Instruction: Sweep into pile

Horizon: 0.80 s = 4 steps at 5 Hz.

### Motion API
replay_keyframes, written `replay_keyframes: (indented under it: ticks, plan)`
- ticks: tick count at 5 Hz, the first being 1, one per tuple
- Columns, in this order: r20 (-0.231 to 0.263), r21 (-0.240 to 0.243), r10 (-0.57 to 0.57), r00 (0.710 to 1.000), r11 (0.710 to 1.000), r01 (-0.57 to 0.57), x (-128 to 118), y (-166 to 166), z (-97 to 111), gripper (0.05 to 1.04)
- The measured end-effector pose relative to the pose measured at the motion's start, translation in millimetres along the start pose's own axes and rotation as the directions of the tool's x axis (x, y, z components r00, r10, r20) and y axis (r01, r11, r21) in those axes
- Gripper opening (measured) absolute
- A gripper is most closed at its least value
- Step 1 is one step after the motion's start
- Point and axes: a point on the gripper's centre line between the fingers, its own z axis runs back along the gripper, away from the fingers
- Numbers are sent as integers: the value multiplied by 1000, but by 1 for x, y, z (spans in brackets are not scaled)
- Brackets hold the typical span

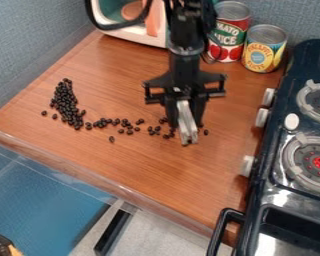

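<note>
On the camera, I have the gripper (185,116) closed around a pale sweeper (187,125), its fingers parted only by the tool's width, the lower end beside the trail of beans (121,124) on the counter (142,167). The pile (67,103) lies at the trail's other end. I should start behind the stray bean (206,132) nearest the stove (289,80), then push low and slowly pileward, lest beans scatter.

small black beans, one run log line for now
black two-finger gripper: holding silver metal strip | small black beans: heap at view's left, scattered trail toward strip | sweep: unfinished
</note>
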Motion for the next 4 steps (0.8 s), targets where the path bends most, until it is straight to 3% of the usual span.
replay_keyframes:
  ticks: [4]
  plan:
    - [64, -23, -130, 989, 991, 132, -18, -38, -9, 378]
